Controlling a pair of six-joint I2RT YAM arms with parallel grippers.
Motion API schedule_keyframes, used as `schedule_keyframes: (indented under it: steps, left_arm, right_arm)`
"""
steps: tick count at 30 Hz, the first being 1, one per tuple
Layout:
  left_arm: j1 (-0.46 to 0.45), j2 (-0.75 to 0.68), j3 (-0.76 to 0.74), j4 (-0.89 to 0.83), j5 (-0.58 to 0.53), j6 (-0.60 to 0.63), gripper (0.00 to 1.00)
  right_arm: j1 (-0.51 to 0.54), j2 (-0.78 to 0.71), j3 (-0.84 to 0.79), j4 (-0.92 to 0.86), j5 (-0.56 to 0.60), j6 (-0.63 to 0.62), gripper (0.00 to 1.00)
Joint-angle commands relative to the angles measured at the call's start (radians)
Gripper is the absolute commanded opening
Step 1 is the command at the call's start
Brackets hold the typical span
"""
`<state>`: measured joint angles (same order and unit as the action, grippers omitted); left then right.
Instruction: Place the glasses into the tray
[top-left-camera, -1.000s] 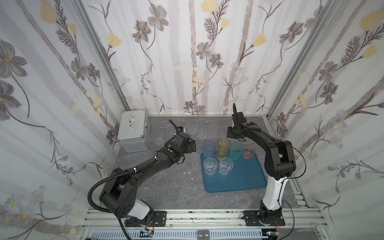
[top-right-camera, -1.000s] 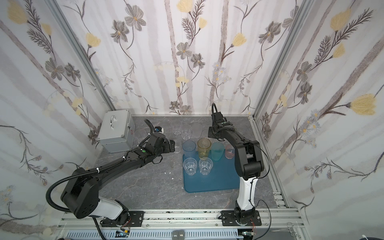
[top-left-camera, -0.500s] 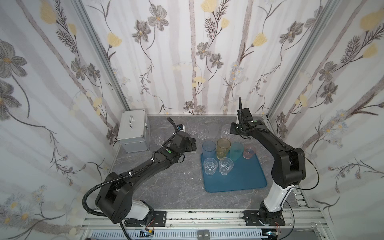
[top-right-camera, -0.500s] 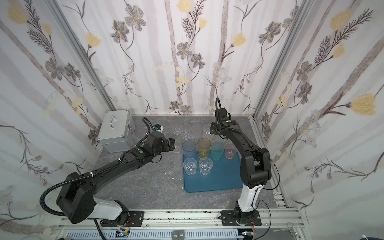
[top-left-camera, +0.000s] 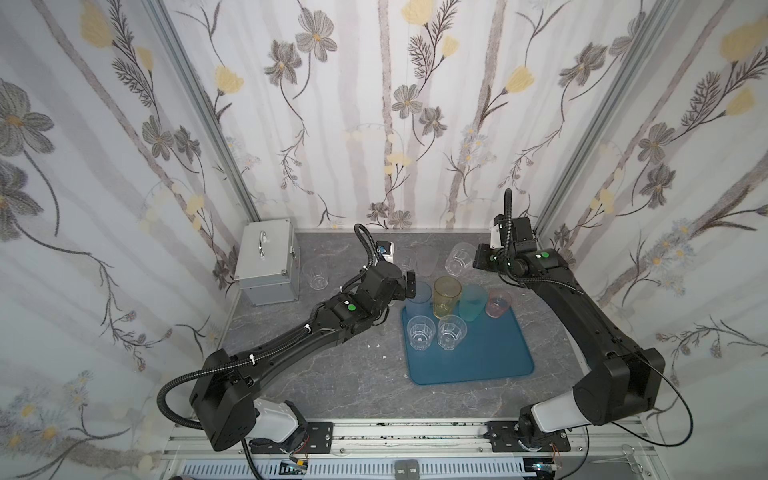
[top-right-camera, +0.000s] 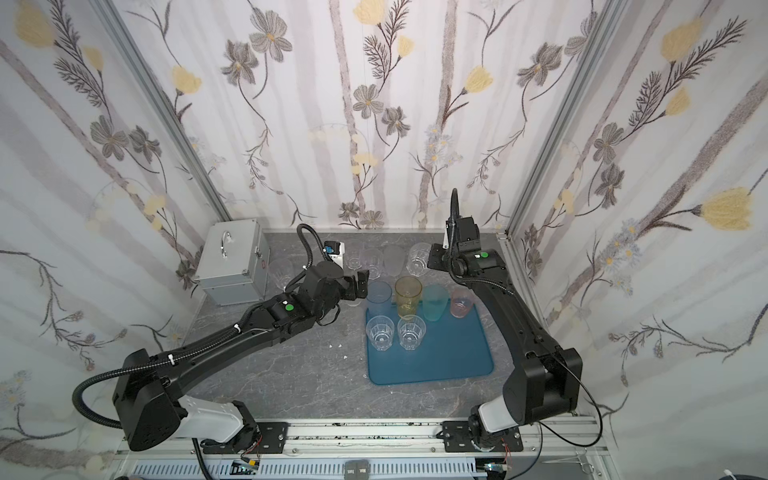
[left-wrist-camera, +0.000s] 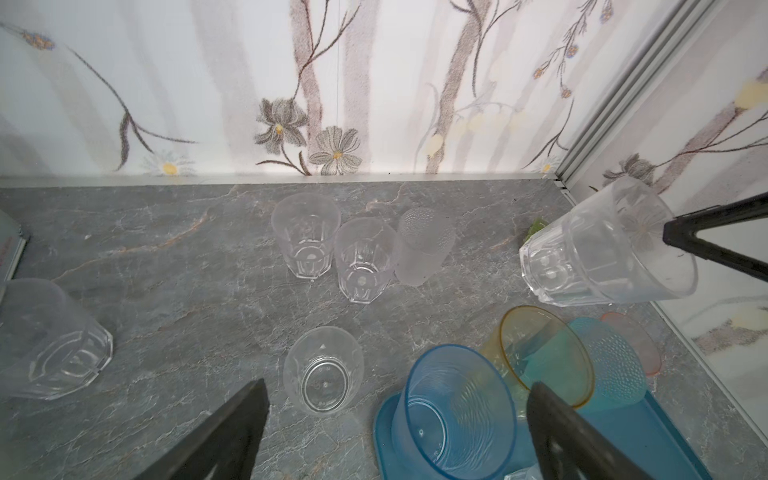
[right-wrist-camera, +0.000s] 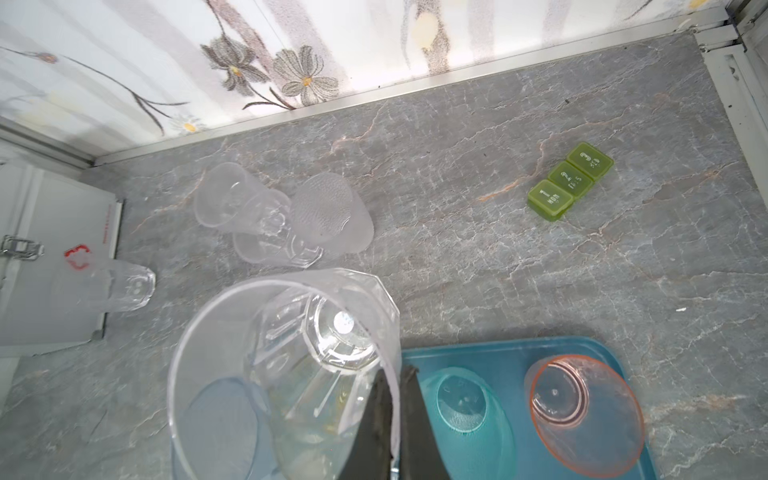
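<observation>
backdrop: flowered wallpaper on three sides, grey marbled table (top-left-camera: 332, 374) underneath.
tray (top-left-camera: 478, 361): teal-blue, flat on the table, right of centre in both top views.
tray, far edge: blue glass (top-left-camera: 417, 297), yellow glass (top-left-camera: 446, 295), teal glass (top-left-camera: 473, 301) and pink glass (top-left-camera: 498, 303), upright in a tight row.
tray, next row: faceted glass (top-left-camera: 421, 332) and second faceted glass (top-left-camera: 451, 330), clear, side by side just in front of blue and yellow.
tray, near half: bare.
right gripper (right-wrist-camera: 392, 399): jaws pinched on the rim of the held glass (right-wrist-camera: 282, 365), one finger inside, one outside.
held glass: clear, faceted, tilted, just beyond the tray's far edge behind the teal glass.
left gripper (left-wrist-camera: 397, 384): jaws spread wide, gripping nothing, at the tray's far left corner just beside the blue glass.
small clear glass (left-wrist-camera: 324, 370): upright on the table, just off the tray's far left corner, ahead of the left gripper.
beyond tray's far edge: clear tumbler (left-wrist-camera: 305, 237), second clear tumbler (left-wrist-camera: 361, 257) and frosted tumbler (left-wrist-camera: 424, 245), clustered and touching.
well left of tray: lone clear glass (top-left-camera: 315, 274), just beside the silver metal case (top-left-camera: 266, 262).
pill box (right-wrist-camera: 571, 180): green, three lids, on the table beyond the tray's far edge.
</observation>
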<state>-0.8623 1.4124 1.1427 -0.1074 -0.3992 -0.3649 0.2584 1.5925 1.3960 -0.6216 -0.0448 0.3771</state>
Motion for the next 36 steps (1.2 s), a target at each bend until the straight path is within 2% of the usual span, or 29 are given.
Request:
schedule_keyframes:
  steps: [1,5,9,20,29,36]
  left_arm:
    - [-0.043,0.025,0.034,0.018,-0.055,0.027,1.00]
    - [-0.115,0.083,0.082,0.026,-0.047,0.045,1.00]
    - [-0.178,0.134,0.122,0.034,-0.040,0.056,1.00]
    - [-0.252,0.185,0.122,0.064,-0.018,0.054,1.00]
    - [-0.254,0.201,0.060,0.069,-0.022,0.044,1.00]
    - [-0.256,0.217,0.030,0.068,-0.021,0.041,1.00]
  right_arm:
    - [-0.002,-0.078,-0.040,-0.034,-0.046,0.008,0.00]
    - [-0.005,-0.176,-0.093,-0.105,-0.076,0.001,0.00]
    - [-0.012,-0.265,-0.120,-0.214,-0.047,-0.023,0.00]
    - [-0.068,-0.386,-0.243,-0.377,0.056,-0.067,0.00]
    - [-0.068,-0.344,-0.360,-0.287,0.133,-0.033,0.00]
    - [-0.067,-0.302,-0.427,-0.167,0.125,0.008,0.00]
